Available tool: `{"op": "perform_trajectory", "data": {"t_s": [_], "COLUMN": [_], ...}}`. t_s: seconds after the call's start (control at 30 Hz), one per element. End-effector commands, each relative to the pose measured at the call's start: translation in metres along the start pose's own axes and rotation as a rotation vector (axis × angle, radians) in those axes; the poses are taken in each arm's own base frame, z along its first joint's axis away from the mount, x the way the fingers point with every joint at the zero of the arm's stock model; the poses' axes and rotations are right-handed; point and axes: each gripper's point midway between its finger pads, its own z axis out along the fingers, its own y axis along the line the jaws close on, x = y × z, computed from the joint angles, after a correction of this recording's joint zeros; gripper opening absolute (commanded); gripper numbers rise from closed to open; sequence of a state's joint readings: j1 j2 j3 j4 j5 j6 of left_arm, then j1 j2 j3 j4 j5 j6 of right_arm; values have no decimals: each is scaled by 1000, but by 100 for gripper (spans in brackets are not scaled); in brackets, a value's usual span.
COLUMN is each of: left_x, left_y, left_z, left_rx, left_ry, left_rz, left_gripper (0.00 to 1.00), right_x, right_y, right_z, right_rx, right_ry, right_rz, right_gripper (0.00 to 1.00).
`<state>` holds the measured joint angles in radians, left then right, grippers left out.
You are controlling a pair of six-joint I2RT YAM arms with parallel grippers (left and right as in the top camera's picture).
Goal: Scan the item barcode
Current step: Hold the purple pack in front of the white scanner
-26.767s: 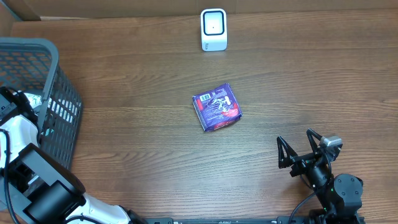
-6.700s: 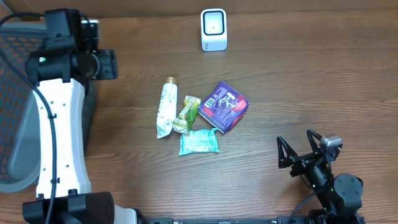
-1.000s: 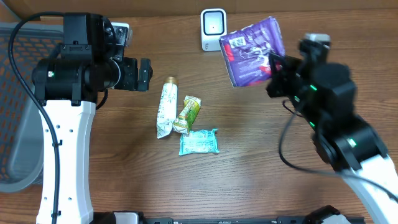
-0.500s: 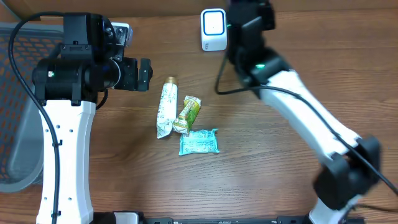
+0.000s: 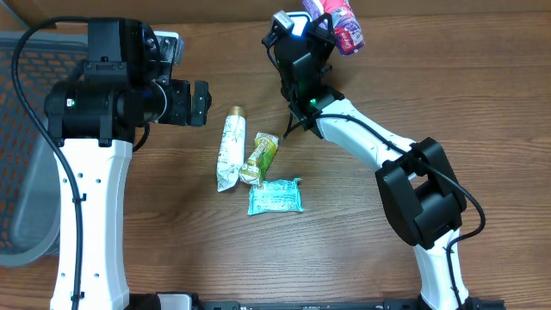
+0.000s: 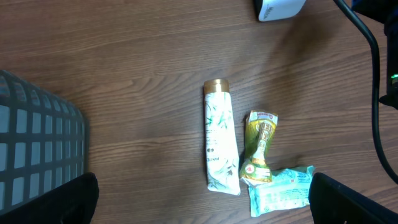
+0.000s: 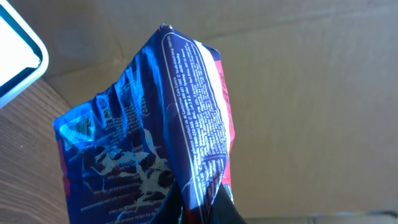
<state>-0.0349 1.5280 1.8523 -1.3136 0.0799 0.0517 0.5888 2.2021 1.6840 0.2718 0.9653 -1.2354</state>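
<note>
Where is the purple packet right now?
In the overhead view the purple packet is at the top centre. It is held aloft in the right gripper, close beside the white scanner.

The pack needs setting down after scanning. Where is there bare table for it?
Bare: the table right of the right arm, and the front strip below the teal packet. Crowded: the centre, where tube, green packet and teal packet lie close together, with the left arm over the left side.
</note>
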Motion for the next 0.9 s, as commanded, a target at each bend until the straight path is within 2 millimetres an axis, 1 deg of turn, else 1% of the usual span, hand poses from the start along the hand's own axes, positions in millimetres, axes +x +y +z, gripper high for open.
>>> {"op": "perform_trajectory", "data": {"t_s": [0.0,0.03,0.1,0.23,0.3,0.37,0.53,0.7,0.77,0.83,0.87], "left_x": [-3,-3,-3,-3,-3,-3,-3,-3,-3,-3,-3], "left_y": [-2,-2,-2,-2,-2,-2,-2,-2,-2,-2,-2], "left_z": [-1,-1,-1,-1,-1,-1,-1,-1,-1,-1,-1], "left_rx": [13,13,13,13,13,13,13,13,13,13,13], "left_ry": [-7,-7,-7,-7,-7,-7,-7,-7,-7,-7,-7], "left_rz": [-8,-8,-8,-8,-8,-8,-8,-7,-8,-7,-8], "left_gripper": [100,100,100,100,100,99,99,100,100,100,100], "right_x": [-14,-16,-17,-27,-33,-35,-33,-33,-35,-39,-41], "right_y": [-5,2,8,11,20,27,23,23,23,12,0], "right_z": [0,1,5,11,12,13,13,13,8,0,-5], "right_rx": [-3,-11,5,86,83,68,83,80,80,101,116], "right_ry": [-65,-74,-78,-117,-153,-167,-154,-152,-150,-146,-143], "right_rz": [-49,-90,-136,-188,-267,-278,-255,-216,-197,-113,-40], "right_gripper": [4,4,4,4,4,4,4,4,4,4,4]}}
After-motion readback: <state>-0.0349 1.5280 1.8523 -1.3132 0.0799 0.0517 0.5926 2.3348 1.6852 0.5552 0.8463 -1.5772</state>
